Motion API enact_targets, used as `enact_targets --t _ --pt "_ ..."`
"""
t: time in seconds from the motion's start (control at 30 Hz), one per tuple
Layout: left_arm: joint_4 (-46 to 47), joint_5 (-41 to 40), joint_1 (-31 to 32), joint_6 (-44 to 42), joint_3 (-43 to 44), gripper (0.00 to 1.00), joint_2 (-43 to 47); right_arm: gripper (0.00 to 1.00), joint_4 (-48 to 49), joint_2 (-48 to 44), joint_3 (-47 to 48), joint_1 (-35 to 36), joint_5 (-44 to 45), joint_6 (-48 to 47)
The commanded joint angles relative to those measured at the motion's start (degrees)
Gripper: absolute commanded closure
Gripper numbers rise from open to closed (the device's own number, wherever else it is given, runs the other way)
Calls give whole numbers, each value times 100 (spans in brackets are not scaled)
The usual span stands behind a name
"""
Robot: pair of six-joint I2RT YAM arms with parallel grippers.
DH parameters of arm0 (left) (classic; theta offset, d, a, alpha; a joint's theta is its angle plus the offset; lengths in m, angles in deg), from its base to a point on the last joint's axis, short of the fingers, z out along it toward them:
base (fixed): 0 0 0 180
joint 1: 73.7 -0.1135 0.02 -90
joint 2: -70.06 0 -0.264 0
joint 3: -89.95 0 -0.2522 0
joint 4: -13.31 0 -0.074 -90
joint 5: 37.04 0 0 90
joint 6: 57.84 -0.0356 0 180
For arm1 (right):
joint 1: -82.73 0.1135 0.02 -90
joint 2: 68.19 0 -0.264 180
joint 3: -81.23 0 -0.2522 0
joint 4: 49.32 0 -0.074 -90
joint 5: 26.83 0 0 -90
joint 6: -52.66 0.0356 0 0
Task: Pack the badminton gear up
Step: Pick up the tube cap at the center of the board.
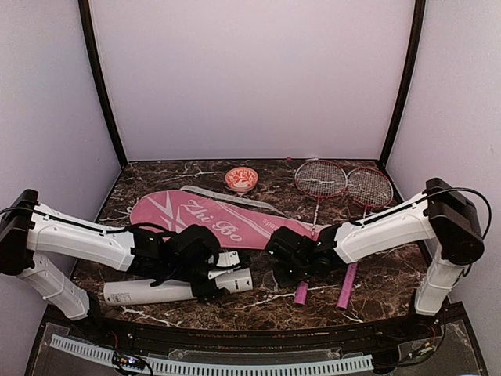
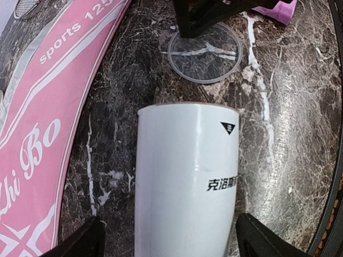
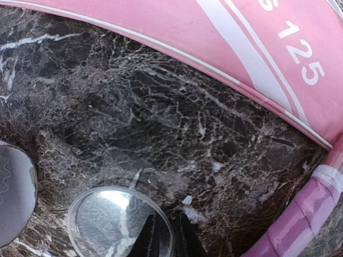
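The long white tube (image 1: 168,290) (image 2: 185,182) lies on its side near the front edge. My left gripper (image 1: 210,270) (image 2: 179,241) is open and straddles it, one finger on each side. A clear round lid (image 2: 204,52) (image 3: 107,219) lies flat just past the tube's end. My right gripper (image 1: 282,262) (image 3: 167,235) is shut on the lid's rim, one finger inside and one outside. The pink "Zhi Bo" cover (image 1: 211,221) (image 3: 241,48) lies flat behind both grippers. Two red-framed rackets (image 1: 321,178) (image 1: 369,186) lie at the back right, with their pink handles (image 1: 302,292) (image 3: 300,219) toward the front.
A small red-and-white bowl (image 1: 241,179) stands at the back centre, behind the cover. Grey walls enclose the dark marble table (image 1: 391,274) on three sides. A black rail runs along the near edge.
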Motion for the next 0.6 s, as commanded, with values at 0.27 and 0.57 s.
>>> enact_targets --t 0.27,0.57 --pt "126 -790 539 -166 -418 14 484 100 -48 -290 -50 -48 155 35" --pt "105 -1643 770 -69 -581 14 383 100 -37 -1350 -480 -304 97 29"
